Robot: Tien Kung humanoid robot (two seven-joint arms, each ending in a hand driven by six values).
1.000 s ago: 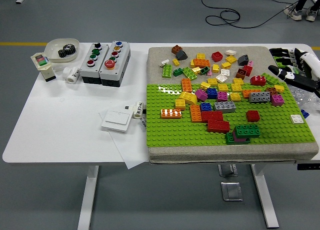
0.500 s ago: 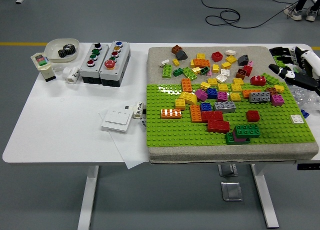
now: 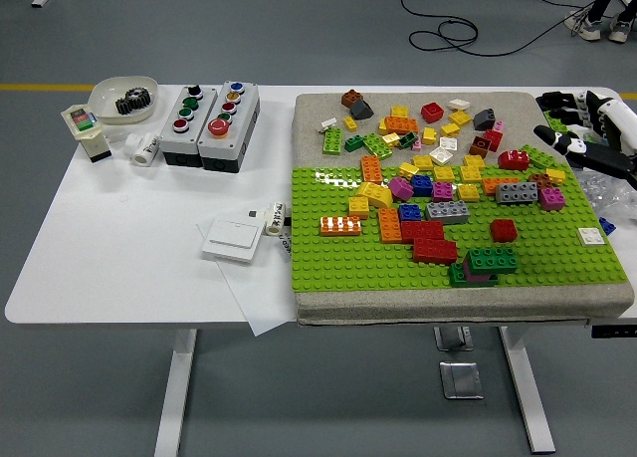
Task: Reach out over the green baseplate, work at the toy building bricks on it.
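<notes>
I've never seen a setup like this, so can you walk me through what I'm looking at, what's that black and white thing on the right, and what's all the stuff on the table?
One camera looks down from high on a humanoid robot. The black and white thing is its right hand, fingers spread, holding nothing, at the right edge. The left hand is out of view. On the white table lies a green baseplate on a grey pad, strewn with toy bricks. Left of it are two button boxes, a white switch and a bowl.
</notes>
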